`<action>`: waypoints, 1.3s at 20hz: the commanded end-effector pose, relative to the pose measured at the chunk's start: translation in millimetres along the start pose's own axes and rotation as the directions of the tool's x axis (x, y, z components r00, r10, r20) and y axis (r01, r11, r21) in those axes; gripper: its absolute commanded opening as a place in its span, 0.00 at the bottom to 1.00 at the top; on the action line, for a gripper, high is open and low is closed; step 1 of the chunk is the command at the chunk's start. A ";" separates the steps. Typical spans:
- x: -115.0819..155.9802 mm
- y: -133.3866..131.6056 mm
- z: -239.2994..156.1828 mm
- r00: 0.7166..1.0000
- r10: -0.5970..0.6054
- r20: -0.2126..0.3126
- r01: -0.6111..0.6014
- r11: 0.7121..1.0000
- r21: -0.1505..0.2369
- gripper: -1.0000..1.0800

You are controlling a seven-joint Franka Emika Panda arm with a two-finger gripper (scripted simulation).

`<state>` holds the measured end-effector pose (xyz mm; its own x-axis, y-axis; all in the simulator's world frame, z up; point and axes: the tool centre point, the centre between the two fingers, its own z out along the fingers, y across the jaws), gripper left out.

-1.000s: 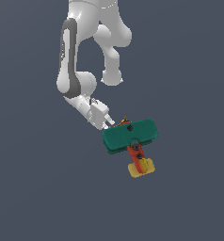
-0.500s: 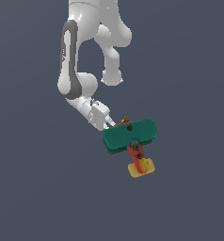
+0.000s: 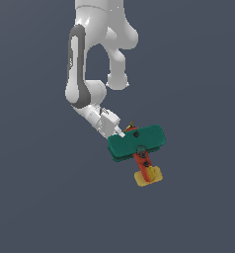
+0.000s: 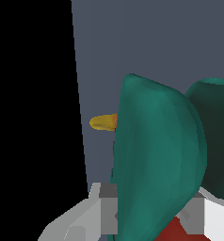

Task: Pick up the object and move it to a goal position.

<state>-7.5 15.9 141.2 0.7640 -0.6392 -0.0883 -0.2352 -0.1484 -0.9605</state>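
Observation:
The toy biplane (image 3: 137, 142) has two dark green wings, an orange-red body and a yellow tail (image 3: 148, 176). In the exterior view it sits just below and to the right of the white arm. My gripper (image 3: 122, 134) reaches it from the exterior view's left, at the wing's end. In the wrist view the near green wing (image 4: 156, 160) fills the gap between my two grey fingers (image 4: 106, 208), which stand on either side of it and touch it. The gripper (image 4: 151, 212) is shut on the biplane. The yellow propeller tip (image 4: 102, 123) shows past the wing. The propeller is partly hidden.
The surface (image 3: 198, 207) is a plain dark grey-blue with nothing else on it in view. In the wrist view a black area (image 4: 34, 117) takes up one side beyond the surface's edge.

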 end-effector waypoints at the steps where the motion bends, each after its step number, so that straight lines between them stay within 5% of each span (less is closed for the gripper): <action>1: -0.1 -0.2 0.9 1.000 0.000 0.000 0.000 1.000 0.000 0.00; 14: -2.2 -11.2 -3.7 1.000 0.000 -0.001 0.000 1.000 0.000 0.00; 26: -19.0 -84.9 -28.0 1.000 -0.001 -0.002 0.001 1.000 0.000 0.00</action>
<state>-18.4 18.8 215.2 0.7622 -0.6407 -0.0923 -0.2410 -0.1485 -0.9591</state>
